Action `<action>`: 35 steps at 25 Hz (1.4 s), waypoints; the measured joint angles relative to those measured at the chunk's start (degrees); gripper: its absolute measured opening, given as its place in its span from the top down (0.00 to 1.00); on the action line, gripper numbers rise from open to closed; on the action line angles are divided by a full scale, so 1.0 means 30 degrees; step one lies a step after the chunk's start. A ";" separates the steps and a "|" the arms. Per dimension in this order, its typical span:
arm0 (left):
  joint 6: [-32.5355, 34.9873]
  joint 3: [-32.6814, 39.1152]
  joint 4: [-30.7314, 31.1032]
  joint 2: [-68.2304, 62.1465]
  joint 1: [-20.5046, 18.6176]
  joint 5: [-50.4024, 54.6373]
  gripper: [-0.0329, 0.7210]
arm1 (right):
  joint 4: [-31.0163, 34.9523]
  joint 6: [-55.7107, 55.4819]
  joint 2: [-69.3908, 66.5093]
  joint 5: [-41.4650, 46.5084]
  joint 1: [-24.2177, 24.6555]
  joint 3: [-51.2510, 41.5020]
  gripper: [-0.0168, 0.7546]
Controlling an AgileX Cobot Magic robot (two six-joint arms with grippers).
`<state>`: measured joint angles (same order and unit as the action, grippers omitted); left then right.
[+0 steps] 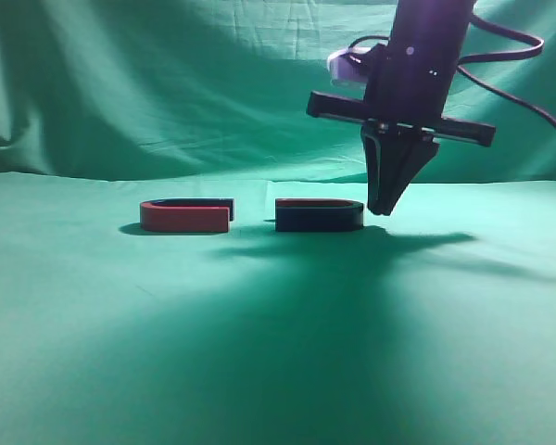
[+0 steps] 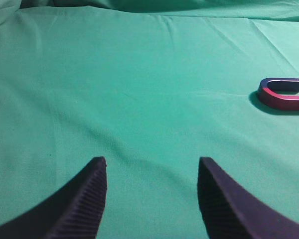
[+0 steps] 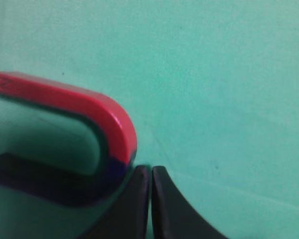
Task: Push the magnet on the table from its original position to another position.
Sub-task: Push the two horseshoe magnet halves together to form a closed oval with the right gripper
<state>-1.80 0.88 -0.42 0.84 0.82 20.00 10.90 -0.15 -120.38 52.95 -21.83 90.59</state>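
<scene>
The magnet (image 1: 319,215) lies on the table (image 1: 278,334) at the middle, its dark navy side toward the exterior camera and a thin red arm behind. In the right wrist view it (image 3: 99,129) fills the lower left, red arm above, navy arm below. My right gripper (image 1: 382,209) is shut and empty, its tips just right of the magnet's curved end; in the right wrist view the tips (image 3: 150,172) sit right beside the bend, possibly touching it. My left gripper (image 2: 152,167) is open and empty over bare cloth.
A second U-shaped magnet with a red near side (image 1: 187,216) lies left of the task magnet, its open end facing it; it also shows in the left wrist view (image 2: 284,94). A draped green backdrop (image 1: 167,83) rises behind the table.
</scene>
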 joint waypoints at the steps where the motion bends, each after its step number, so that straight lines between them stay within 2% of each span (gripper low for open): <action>1: 0.0000 0.0000 0.0000 0.0000 0.0000 0.0000 0.46 | 0.0000 -0.0035 -0.0203 0.0000 0.0000 0.0101 0.98; 9: 0.0000 0.0000 0.0000 0.0000 0.0000 0.0000 0.46 | 0.1001 0.0064 -0.0519 -0.0586 0.0000 0.0419 0.98; 17: 0.0000 0.0000 0.0000 0.0000 0.0000 0.0000 0.46 | 0.3672 0.1012 -0.0549 -0.1138 0.0000 0.0419 0.98; 27: 0.0000 0.0000 0.0000 0.0000 0.0000 0.0000 0.46 | 0.4848 0.1894 -0.0549 -0.1416 0.0000 0.0468 0.98; 30: 0.0000 0.0000 0.0000 0.0000 0.0000 0.0000 0.46 | 0.4531 0.1974 -0.0339 -0.0105 0.0000 0.1134 0.98; 35: 0.0000 0.0000 0.0000 0.0000 0.0000 0.0000 0.46 | 0.3382 0.1974 0.1308 0.3779 0.0000 0.3146 0.98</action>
<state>-1.80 0.88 -0.42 0.84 0.82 20.00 21.04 5.77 -116.46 64.29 -21.83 100.03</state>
